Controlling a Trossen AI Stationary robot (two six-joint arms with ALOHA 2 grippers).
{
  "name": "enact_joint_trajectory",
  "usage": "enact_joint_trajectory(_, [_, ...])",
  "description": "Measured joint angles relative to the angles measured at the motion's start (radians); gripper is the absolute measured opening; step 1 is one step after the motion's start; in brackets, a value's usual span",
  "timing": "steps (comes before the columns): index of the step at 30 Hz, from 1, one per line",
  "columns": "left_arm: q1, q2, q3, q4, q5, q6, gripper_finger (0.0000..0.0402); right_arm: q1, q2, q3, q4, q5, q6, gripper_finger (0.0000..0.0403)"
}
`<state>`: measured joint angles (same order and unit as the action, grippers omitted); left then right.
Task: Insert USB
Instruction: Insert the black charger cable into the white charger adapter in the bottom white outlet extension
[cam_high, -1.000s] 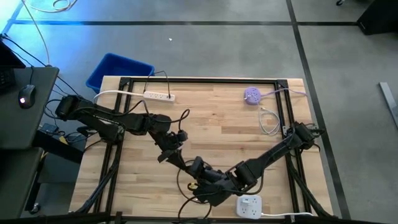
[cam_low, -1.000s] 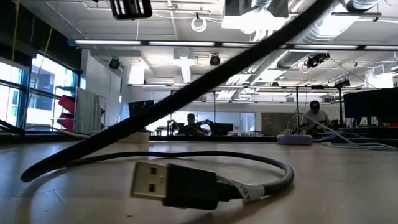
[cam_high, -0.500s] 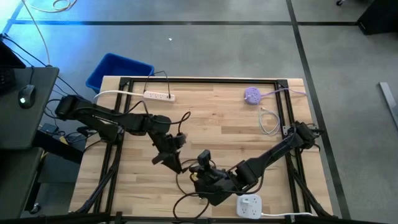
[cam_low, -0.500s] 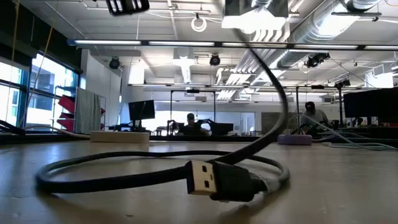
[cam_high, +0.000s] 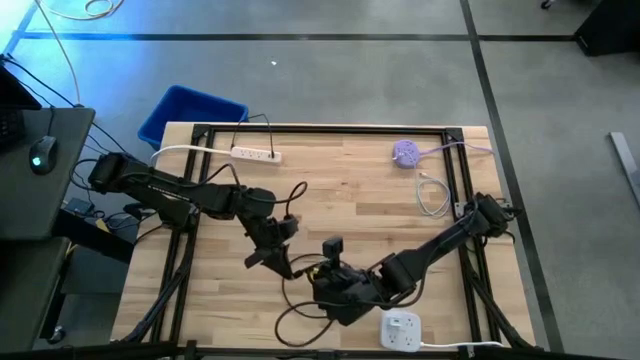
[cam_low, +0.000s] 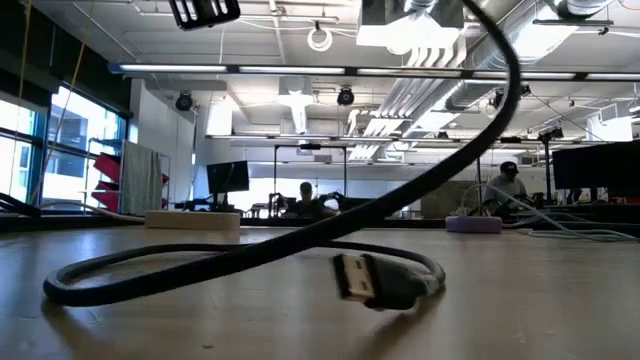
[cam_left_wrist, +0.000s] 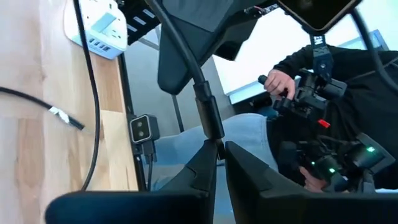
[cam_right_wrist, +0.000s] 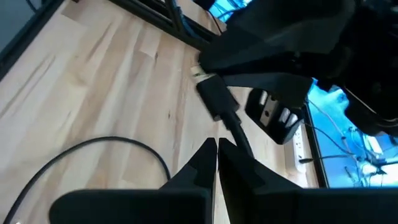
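Observation:
A black USB cable (cam_high: 300, 300) loops on the wooden table near its near edge. One plug (cam_right_wrist: 214, 96) is in the air between both grippers. The other plug (cam_low: 368, 280) lies flat on the table, a white label behind it. My left gripper (cam_high: 270, 258) and my right gripper (cam_high: 320, 275) meet above the loop, and both are shut, but only the left one on that cable end. A white USB charging hub (cam_high: 400, 328) sits at the near edge, right of the loop. My left gripper pinches the raised plug's front end (cam_left_wrist: 214, 140) between its two fingertips, and the plug body runs straight away from them. The plug is lifted clear of the table. My right gripper is shut beside the cable just behind that plug (cam_right_wrist: 239, 138), not holding it. The cable hangs slack from there down to the table.
A white power strip (cam_high: 255, 153) lies at the far left. A purple round device (cam_high: 405, 152) and a coiled white cable (cam_high: 432, 195) are at the far right. A blue bin (cam_high: 190, 115) stands beyond the far left corner. People sit in the room behind.
The cable's free plug has slid along the table toward the right and far side and has turned about, its metal tip now foreshortened. The loop has been dragged with it. The raised part of the cable has swung from a low slant into a high arc.

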<state>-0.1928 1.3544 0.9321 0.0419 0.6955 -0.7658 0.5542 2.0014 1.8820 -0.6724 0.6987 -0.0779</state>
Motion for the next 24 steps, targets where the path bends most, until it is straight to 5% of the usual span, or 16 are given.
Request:
enact_joint_trajectory(12, [-0.001, 0.0, 0.0, -0.023, -0.04, -0.026, 0.0, -0.009, 0.0, 0.0, 0.002, -0.144, 0.042, 0.0013])
enact_joint_trajectory(20, [0.003, 0.0, 0.0, -0.023, -0.045, -0.045, 0.0, 0.002, -0.003, 0.001, 0.003, -0.382, 0.02, 0.0112])
enact_joint_trajectory(24, [0.003, 0.0, -0.001, -0.022, -0.029, -0.073, 0.0, 0.031, -0.023, 0.001, 0.033, -0.319, -0.111, 0.0151])
